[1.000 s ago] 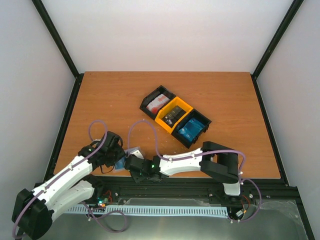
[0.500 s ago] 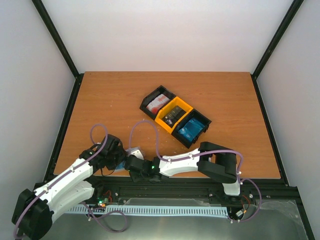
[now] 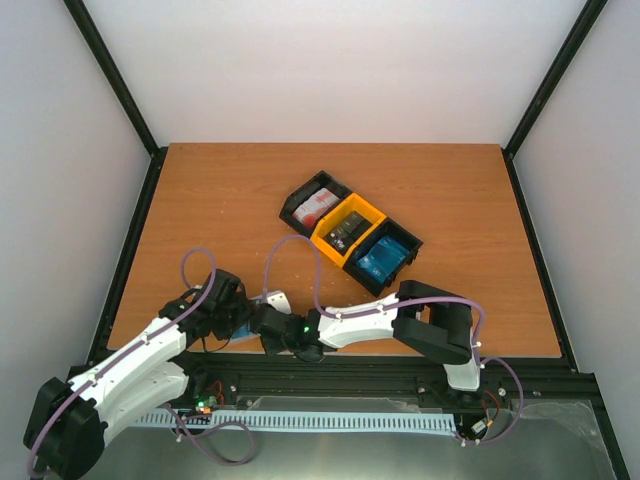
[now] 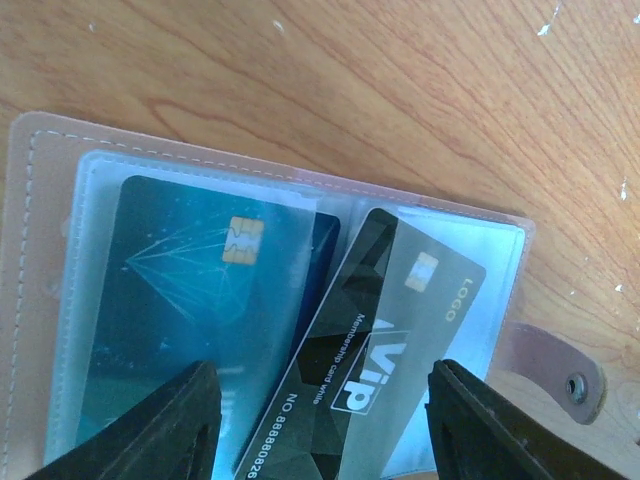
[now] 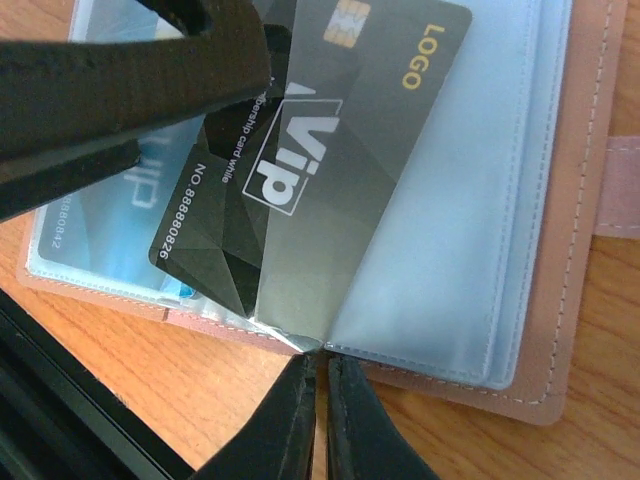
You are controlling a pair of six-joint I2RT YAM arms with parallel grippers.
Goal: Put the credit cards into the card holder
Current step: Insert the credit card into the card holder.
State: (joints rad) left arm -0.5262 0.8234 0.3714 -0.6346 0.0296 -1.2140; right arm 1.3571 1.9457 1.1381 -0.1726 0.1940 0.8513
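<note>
Bending low over the card holder; left fingers spread above dark card; right fingers pinching holder's edge.

The left arm lies low, stretched rightward, its left gripper pointing down with jaws spread wide. The right arm folds at the elbow and extends leftward. Just right of the left gripper, the right gripper has its 2 fingers pressed almost together
</note>
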